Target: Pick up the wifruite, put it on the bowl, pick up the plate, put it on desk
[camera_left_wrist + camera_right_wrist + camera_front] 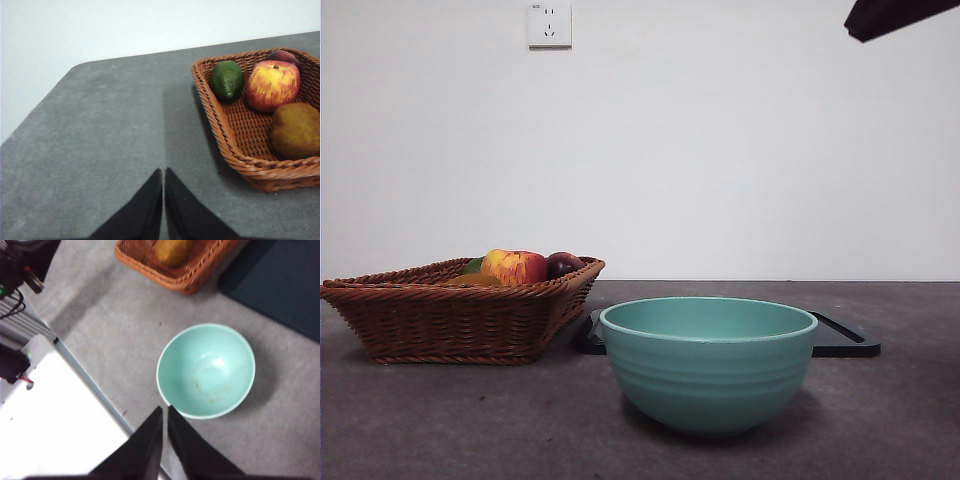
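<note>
Grey mottled worktop [440,420] carries everything I need. My left gripper [163,200] hangs with jaws pressed shut and empty near the wicker basket [225,130], where the kiwifruit [296,130] lies beside the apple [272,85] and a green avocado [226,80], at the basket's near rim. My right gripper [164,440], likewise closed on nothing, hovers high over the empty teal bowl [206,371], which sits open-mouthed at the front edge, ready to receive fruit. A dark tray [845,340] lies behind it.
</note>
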Controlling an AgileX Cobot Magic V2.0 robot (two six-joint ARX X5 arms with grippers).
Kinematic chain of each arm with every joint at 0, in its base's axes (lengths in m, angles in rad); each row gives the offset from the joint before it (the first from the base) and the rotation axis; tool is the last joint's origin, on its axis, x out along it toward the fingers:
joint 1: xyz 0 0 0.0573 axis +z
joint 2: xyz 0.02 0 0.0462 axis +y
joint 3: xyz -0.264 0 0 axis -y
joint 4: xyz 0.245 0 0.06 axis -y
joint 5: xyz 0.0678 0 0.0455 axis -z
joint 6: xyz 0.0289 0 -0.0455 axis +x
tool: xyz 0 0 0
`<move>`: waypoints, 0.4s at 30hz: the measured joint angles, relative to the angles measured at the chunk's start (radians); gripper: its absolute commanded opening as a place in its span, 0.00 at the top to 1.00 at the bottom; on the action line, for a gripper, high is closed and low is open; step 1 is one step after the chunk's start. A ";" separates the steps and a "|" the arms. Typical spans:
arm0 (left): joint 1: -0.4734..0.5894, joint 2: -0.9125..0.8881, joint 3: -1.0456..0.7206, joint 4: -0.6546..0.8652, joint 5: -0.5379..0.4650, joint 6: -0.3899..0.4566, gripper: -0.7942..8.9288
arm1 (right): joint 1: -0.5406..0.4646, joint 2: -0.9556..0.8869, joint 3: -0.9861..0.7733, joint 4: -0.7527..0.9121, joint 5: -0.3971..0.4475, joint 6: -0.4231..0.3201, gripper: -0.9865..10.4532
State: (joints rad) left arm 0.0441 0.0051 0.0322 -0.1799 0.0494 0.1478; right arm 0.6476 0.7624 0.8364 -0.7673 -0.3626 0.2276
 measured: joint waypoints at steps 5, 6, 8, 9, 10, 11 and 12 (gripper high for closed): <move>0.000 0.000 0.000 0.000 0.000 0.000 0.91 | -0.124 -0.067 -0.011 0.111 -0.001 -0.085 0.91; 0.000 0.000 0.000 0.000 0.000 0.000 0.91 | -0.169 -0.084 -0.023 0.149 0.000 -0.098 0.91; 0.000 0.000 0.000 0.000 0.000 0.000 0.91 | -0.266 -0.124 -0.064 0.214 0.000 -0.113 0.91; 0.000 0.000 0.000 0.000 0.000 0.000 0.91 | -0.317 -0.150 -0.092 0.246 0.003 -0.119 0.91; 0.000 0.000 0.000 0.000 0.000 0.000 0.91 | -0.362 -0.175 -0.120 0.274 0.008 -0.122 0.91; 0.000 0.000 0.000 0.000 0.000 0.000 0.91 | -0.409 -0.209 -0.154 0.310 0.021 -0.127 0.91; 0.000 0.000 0.000 0.000 0.000 0.000 0.91 | -0.471 -0.260 -0.206 0.369 0.050 -0.134 0.91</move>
State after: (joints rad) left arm 0.0441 0.0051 0.0322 -0.1799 0.0498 0.1478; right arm 0.1764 0.5022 0.6300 -0.3985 -0.3130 0.0940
